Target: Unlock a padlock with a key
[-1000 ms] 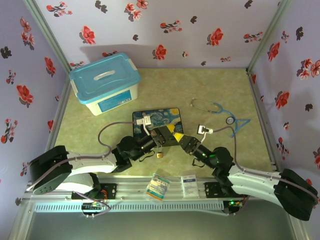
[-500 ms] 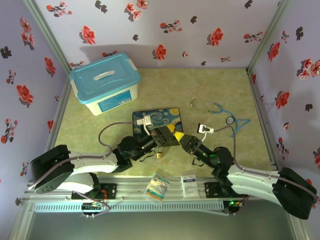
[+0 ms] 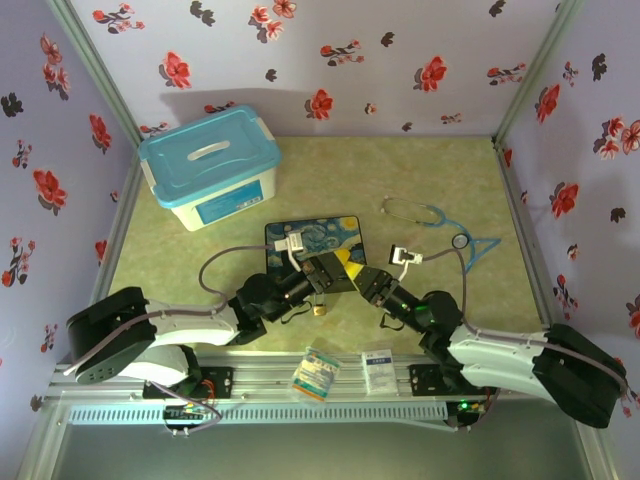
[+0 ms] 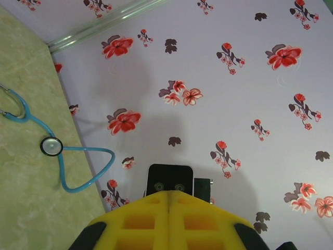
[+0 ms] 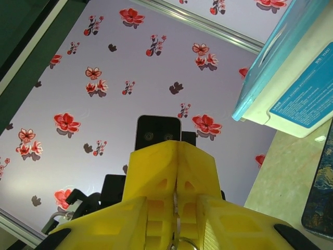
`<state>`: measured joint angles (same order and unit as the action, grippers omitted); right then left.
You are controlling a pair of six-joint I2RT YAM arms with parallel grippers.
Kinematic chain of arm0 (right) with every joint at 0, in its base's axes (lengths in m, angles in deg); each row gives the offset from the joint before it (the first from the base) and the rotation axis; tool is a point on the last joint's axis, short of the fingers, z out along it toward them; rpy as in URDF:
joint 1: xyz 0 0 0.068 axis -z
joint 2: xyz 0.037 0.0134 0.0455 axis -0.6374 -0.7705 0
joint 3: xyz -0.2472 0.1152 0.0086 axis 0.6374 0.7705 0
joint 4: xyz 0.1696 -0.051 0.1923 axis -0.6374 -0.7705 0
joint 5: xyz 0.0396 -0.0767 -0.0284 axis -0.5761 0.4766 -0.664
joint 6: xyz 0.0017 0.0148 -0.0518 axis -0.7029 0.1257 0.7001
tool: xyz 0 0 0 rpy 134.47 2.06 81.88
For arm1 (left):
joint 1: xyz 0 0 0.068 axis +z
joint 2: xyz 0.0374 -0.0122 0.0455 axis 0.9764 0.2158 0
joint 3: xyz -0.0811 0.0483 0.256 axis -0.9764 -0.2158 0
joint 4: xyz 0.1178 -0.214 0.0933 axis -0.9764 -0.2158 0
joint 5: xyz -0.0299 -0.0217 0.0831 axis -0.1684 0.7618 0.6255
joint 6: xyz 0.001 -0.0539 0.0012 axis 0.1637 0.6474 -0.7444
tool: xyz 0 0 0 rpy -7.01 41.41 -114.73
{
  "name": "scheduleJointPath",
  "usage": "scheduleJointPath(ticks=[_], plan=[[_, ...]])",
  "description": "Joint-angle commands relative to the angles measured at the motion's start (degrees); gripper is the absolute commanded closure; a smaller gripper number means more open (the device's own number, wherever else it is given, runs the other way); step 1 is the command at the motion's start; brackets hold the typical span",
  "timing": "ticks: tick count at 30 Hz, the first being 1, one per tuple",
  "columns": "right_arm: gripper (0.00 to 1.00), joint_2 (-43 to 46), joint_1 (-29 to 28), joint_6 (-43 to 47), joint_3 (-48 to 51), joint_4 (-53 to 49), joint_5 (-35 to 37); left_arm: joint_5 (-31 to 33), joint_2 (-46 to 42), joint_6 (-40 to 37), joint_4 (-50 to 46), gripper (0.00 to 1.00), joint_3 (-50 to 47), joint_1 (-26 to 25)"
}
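the left claw is pressed fully closed, its yellow fingers meeting along one seam in its own wrist view; what it pinches cannot be seen from there. from above, the padlock sits just on the near side of that claw, over the bench — it looks to dangle from the claw by its shackle, though i cannot tell that for sure. the right claw faces the left one tip to tip. in the right wrist view a thin metal sliver with a small ring under it runs down the seam between yellow fingers — the key, by my reading; whether the right claw is clamped on it or only close around it i cannot tell.

the step in hand looks like bringing key and lock together. the next move calls for a firm pinch on the key, its blade lined up with the keyway, then a straight push and a twist while the left claw steadies the lock.
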<state>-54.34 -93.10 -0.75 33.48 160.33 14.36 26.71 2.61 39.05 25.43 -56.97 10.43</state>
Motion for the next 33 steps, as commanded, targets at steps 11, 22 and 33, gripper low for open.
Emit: scheduleJointPath(ticks=[11,22,33], plan=[[0.79,4.54,0.4,0.86,-0.43,-2.24,0.22,1.49,0.71,0.65,4.14,1.0,-0.45,0.14],[0.86,5.49,0.35,0.71,0.27,-2.71,0.04,2.06,1.07,0.59,4.0,1.0,-0.41,0.14],[0.96,6.32,0.38,0.83,0.87,-2.88,0.31,2.22,2.18,1.27,3.91,1.0,-0.06,0.23]])
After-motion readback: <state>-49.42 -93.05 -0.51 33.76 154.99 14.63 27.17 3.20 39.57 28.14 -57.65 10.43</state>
